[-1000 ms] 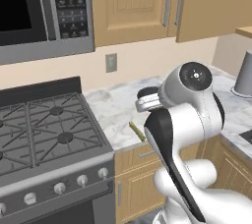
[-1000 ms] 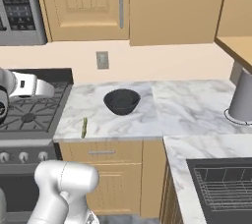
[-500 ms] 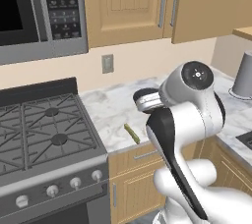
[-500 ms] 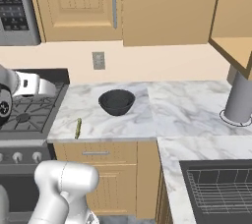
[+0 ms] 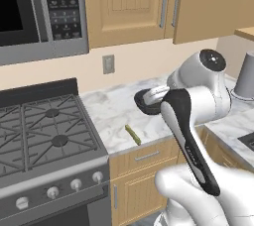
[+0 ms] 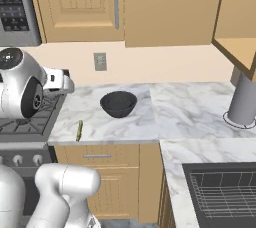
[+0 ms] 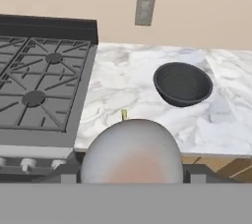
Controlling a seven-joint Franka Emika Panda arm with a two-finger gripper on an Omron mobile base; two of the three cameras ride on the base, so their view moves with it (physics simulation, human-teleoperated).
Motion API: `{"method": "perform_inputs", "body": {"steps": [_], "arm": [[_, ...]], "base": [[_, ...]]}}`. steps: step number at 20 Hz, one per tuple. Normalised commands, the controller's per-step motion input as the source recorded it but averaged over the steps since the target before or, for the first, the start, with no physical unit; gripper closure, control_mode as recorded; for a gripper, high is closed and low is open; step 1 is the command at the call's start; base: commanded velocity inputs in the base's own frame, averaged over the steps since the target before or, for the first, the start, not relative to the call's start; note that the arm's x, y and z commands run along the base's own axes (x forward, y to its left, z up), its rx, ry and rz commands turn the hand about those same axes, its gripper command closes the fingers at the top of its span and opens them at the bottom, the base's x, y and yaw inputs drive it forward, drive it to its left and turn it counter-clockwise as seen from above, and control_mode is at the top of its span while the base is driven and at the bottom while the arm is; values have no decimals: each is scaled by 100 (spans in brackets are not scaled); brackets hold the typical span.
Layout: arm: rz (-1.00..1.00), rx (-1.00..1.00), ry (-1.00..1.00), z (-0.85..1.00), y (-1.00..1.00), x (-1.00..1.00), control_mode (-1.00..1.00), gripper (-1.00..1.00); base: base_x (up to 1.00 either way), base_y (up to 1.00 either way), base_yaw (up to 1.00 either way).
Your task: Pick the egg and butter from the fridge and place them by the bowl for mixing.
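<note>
The egg [image 7: 130,152], a pale pinkish-grey ball, sits between my gripper's [image 7: 131,171] fingers, low in the hand view; the gripper is shut on it. The hand [image 6: 61,82] hovers above the seam between stove and counter, left of the bowl. The black bowl [image 6: 118,104] [image 5: 149,102] [image 7: 182,83] stands on the marble counter below the wall outlet. The butter [image 6: 79,130] [image 5: 132,135], a thin olive stick, lies near the counter's front edge, left of the bowl; its tip [image 7: 124,114] peeks out above the egg. The fridge is out of view.
A gas stove [image 5: 44,136] adjoins the counter on the left, with a microwave [image 5: 34,12] above it. Wooden wall cabinets [image 6: 125,2] hang over the counter [image 6: 190,107]. A grey cylinder [image 6: 244,103] stands at the right, with a dish rack [image 6: 225,192] in front of it.
The whole scene has slid a little to the left in both base views, so the camera moved. The arm has changed its pose, with the egg still in the gripper.
</note>
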Motion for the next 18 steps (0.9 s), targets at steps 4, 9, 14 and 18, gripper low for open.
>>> {"method": "perform_inputs", "body": {"steps": [4,9,14,18], "arm": [[7,0,13,-18,0,33,-100,100],[1,-5,18,-39,9,54,-100,100],[0,-9,13,-48,17,56,-100,100],[0,-5,0,-50,11,54,-100,100]], "base": [[0,0,0],[0,0,0],[0,0,0],[0,0,0]]}}
